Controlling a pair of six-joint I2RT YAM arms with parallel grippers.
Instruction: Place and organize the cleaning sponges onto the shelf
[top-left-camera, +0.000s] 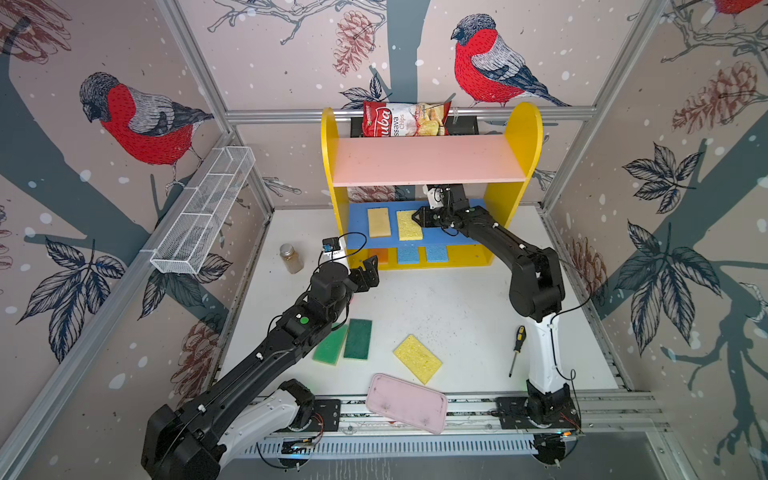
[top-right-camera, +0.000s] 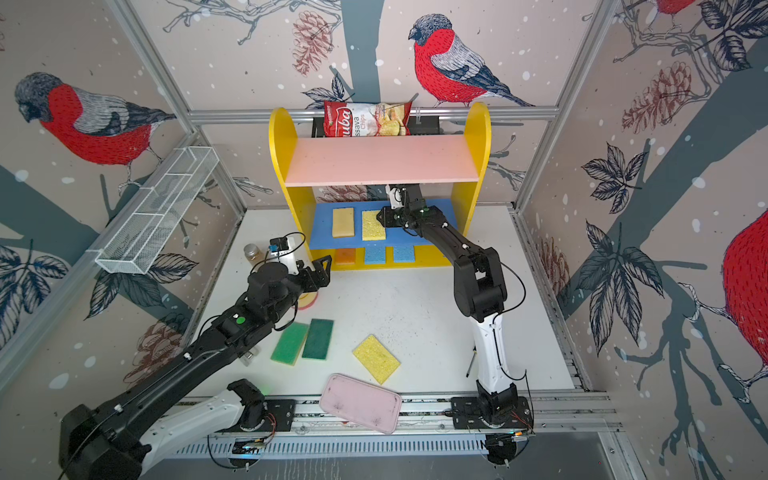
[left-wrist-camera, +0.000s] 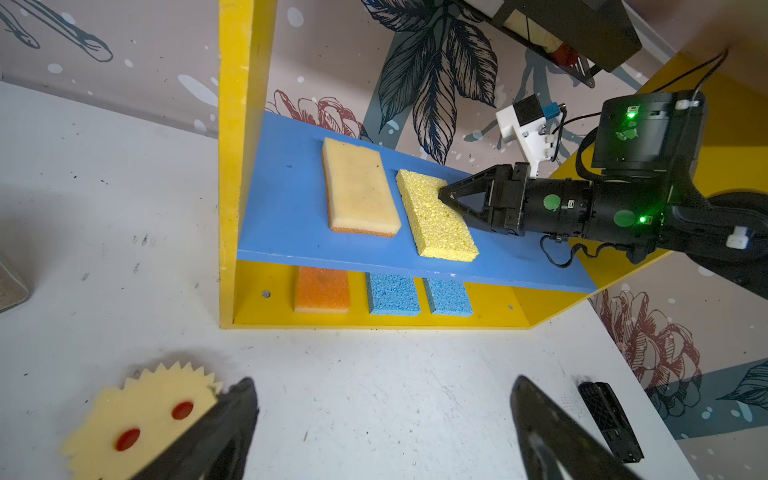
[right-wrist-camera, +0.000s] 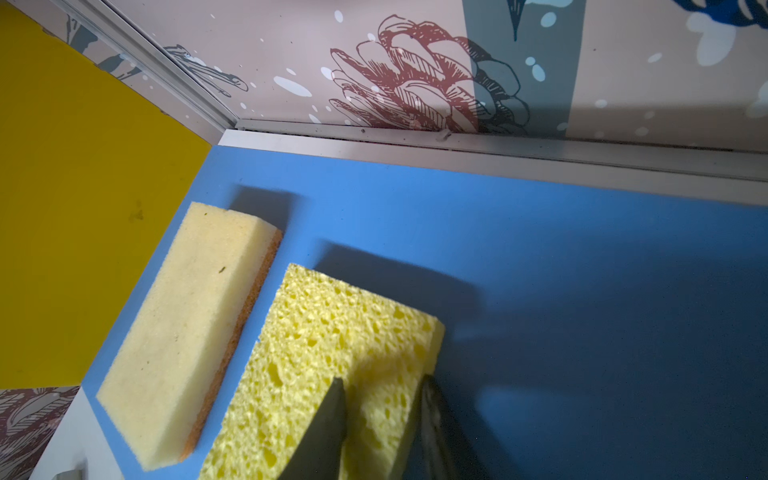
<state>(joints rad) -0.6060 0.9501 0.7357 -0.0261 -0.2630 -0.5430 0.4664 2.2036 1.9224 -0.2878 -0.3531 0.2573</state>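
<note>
Nearest, the left arm (top-left-camera: 266, 357) slants up from the front rail over two green sponges (top-left-camera: 357, 338), wrist bent, its left pincer (left-wrist-camera: 382, 415) spread wide above the desk (top-left-camera: 436, 299) beside the smiley sponge (left-wrist-camera: 137, 415). Farther back, the right arm (top-left-camera: 532, 274) reaches elbow-high into the shelf (top-left-camera: 523, 133). There the right pincer (right-wrist-camera: 382, 395) pinches the edge of a yellow sponge (right-wrist-camera: 324, 332), which lies on the blue board (right-wrist-camera: 540, 249) just beside a tan sponge (right-wrist-camera: 195, 316).

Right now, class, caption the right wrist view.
Right pincer at the yellow sponge, beside the tan sponge, on the blue board.
</note>
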